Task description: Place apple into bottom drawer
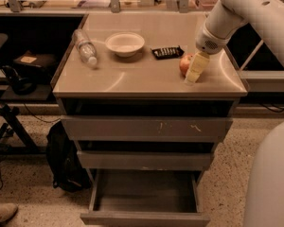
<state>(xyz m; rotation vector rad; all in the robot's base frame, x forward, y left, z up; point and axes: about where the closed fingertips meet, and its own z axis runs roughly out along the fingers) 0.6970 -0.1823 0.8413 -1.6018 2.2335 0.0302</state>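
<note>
The red apple sits on the cabinet top near its right front corner. My gripper hangs from the white arm and rests low on the cabinet top, right against the apple's right side, covering part of it. The bottom drawer is pulled out below the cabinet and its grey tray looks empty.
A white bowl, a lying plastic bottle and a black ridged object are on the cabinet top. The top drawer and middle drawer are closed. A black backpack leans at the cabinet's left. My white body fills the right.
</note>
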